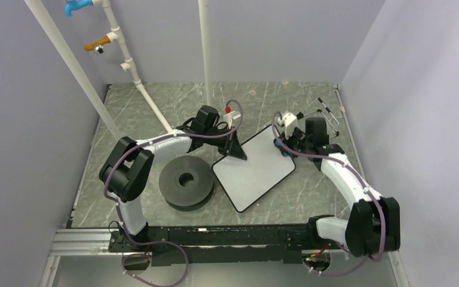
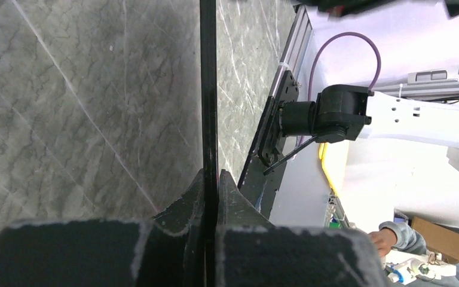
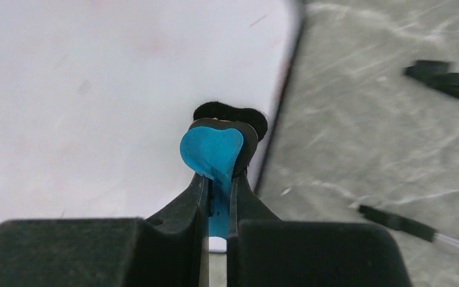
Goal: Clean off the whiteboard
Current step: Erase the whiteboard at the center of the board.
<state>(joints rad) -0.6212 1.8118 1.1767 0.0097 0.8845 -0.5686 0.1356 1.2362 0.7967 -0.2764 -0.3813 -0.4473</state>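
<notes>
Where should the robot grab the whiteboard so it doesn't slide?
By its thin rim, on the far-left edge, coming in from the left. The whiteboard is flat and thin, so fingers can only close over the rim. The left gripper pinches it there now. That leaves the white face free for the eraser in the right gripper.

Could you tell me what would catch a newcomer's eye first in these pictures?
The whiteboard is held up above the table and looks almost wiped clean, with the left gripper clamped on its far left edge. The right gripper pinches a small blue eraser at the board's far right corner. A black disc lies on the table just left of the board.
</notes>
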